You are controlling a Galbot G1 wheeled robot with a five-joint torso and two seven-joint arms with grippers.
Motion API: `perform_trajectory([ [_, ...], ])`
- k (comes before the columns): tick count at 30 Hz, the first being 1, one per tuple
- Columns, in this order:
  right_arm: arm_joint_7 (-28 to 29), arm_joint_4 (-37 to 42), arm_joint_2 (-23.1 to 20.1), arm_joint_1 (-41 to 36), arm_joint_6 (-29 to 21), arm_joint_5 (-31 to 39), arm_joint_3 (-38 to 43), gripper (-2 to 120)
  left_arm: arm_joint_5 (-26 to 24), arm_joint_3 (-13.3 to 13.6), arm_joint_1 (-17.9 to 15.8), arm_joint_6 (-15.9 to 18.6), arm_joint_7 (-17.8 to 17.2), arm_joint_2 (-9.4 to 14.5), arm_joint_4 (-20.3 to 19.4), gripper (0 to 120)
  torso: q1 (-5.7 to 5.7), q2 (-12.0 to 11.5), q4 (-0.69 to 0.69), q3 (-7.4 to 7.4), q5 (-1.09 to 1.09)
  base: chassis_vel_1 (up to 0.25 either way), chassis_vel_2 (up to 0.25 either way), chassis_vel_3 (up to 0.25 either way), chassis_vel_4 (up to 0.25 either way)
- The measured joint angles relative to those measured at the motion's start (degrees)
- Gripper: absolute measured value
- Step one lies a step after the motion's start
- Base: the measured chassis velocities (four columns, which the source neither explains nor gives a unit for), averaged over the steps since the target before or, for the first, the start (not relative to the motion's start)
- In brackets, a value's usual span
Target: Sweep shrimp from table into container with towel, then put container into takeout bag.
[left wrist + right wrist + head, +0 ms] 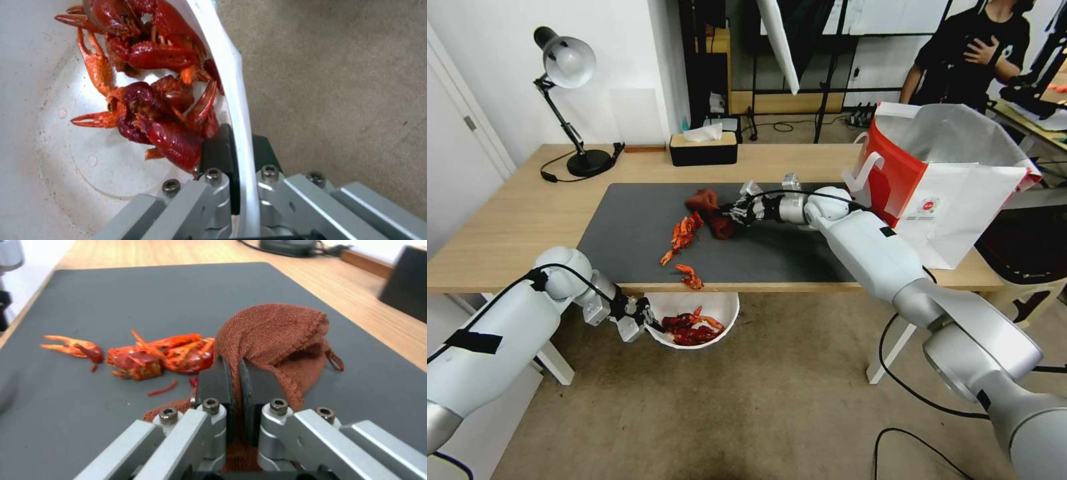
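Below the near edge of the long light wood-grain worktop [507, 220], our left end effector [236, 146] is clamped on the rim of the round white thin-walled container [720, 313], one pad inside the wall and one outside, holding it just under the edge of the dark grey mat [627, 227]. A heap of the red-orange curled shrimp [694, 328] already lies in it.

On the mat our right end effector [234, 380] is clenched on the dark rust-red soft towel [276, 330], which bunches up over the closed pads and rests beside a cluster of shrimp. More remain on the mat — a loose line running toward the near edge, and one piece [691, 277] right at the edge, above the container.

We judge the sweeping partly done: some shrimp are in, the rest are still to be pushed across the mat and over the edge. The second half is untouched — the large boxy white paper takeout bag with a red side panel [954, 193] stands open at the right end of the worktop, well apart from the container.
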Motion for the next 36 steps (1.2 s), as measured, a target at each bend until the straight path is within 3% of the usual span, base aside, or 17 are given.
perform_trajectory([
  [15, -6.4, -9.0, 4.9, 1.9, 6.8, -3.2, 0.6, 2, -0.5, -0.2, -0.3, 0.0, 0.0, 0.3, 0.2, 0, 0.00, 0.0, -0.02, -0.01, 0.00, 0.000, 0.000, 0.000, 0.000],
  [36, -12.9, -9.1, 5.4, 2.2, 9.8, -3.0, -0.9, 2, -1.1, 0.4, -1.7, -0.4, 0.1, -0.2, 1.6, 0, 0.00, 0.0, -0.01, -0.01, 0.00, 0.000, 0.000, 0.000, 0.000],
])
